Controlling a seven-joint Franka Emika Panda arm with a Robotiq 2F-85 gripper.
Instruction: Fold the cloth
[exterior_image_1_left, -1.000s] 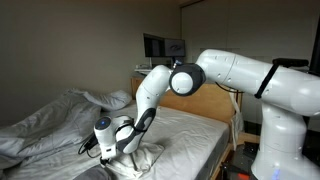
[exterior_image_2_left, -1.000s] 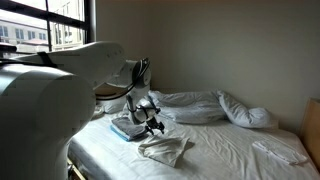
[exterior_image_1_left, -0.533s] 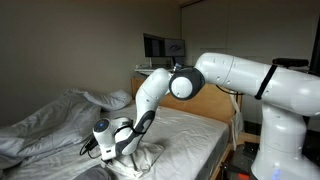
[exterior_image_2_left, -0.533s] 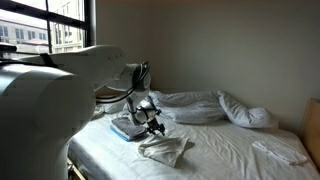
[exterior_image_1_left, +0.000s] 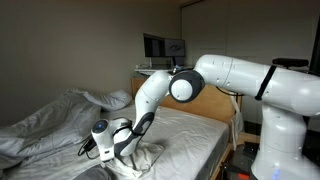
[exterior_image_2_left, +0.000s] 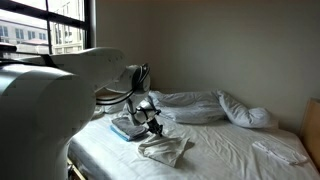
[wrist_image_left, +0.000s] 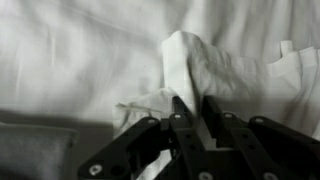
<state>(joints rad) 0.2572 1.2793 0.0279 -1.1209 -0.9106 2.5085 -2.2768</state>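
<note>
The cloth (exterior_image_2_left: 165, 150) lies bunched in a wrinkled white heap on the bed (exterior_image_2_left: 230, 140), near the mattress's front edge – seen from the opposite side in an exterior view (exterior_image_1_left: 142, 162) as a low crumpled mound. In the wrist view a raised ridge of the cloth (wrist_image_left: 190, 65) stands up from the sheet, and the tool (wrist_image_left: 196, 108) is clamped on it, its two dark fingers (wrist_image_left: 180, 108) drawn close with white fabric pinched between them. In an exterior view the tool (exterior_image_2_left: 155, 128) points down at the heap's upper edge, at the end of the white arm (exterior_image_1_left: 240, 75), which bends low across the bed. Just beside the tool sits a flat grey-blue item (exterior_image_2_left: 125, 128). Farther back a puffy duvet (exterior_image_2_left: 215, 105) is piled along the wall – well apart from a flat, folded white cloth (exterior_image_2_left: 280, 152) at the far corner. A window (exterior_image_2_left: 50, 30) shows behind the arm.
</note>
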